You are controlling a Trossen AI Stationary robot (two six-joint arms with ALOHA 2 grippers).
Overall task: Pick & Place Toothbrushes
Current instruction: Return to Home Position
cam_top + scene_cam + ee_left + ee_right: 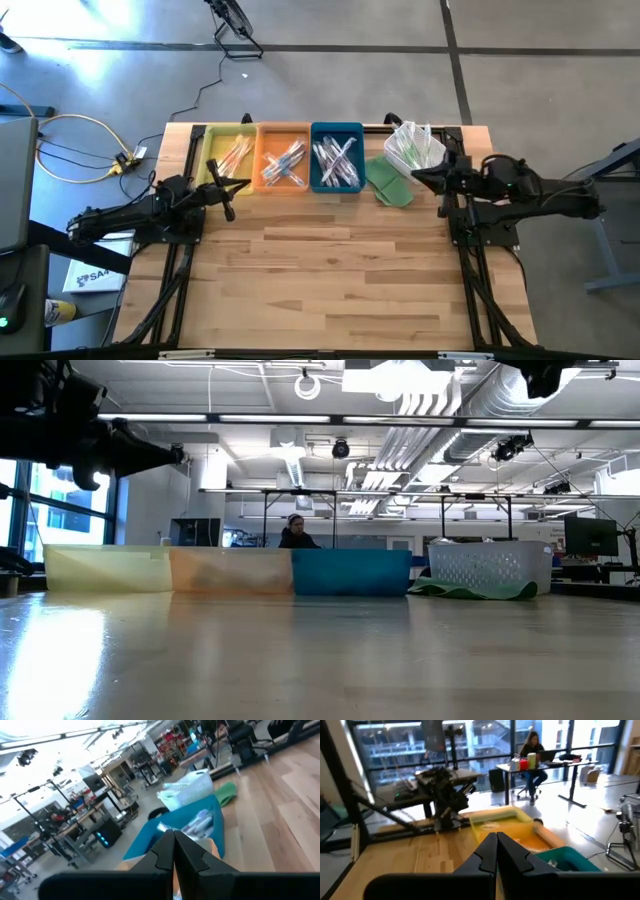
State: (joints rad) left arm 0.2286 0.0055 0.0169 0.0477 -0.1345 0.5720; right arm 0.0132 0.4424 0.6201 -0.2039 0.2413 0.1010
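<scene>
Wrapped toothbrushes lie in the yellow tray (231,156), the orange tray (285,162) and the blue tray (337,160). More toothbrushes fill the white mesh basket (412,146). My left gripper (237,186) hovers above the table just in front of the yellow tray, fingers shut and empty; its wrist view shows the fingertips (173,851) closed together, with the blue tray (185,832) beyond. My right gripper (417,177) hangs near the basket's near side, over the green cloth's edge, also shut and empty (496,851).
The three trays stand side by side along the table's far edge, seen low as yellow (105,570), orange (230,571) and blue (350,572). The basket (490,567) sits beside a green cloth (388,182). A person sits at a desk (532,755) beyond the table.
</scene>
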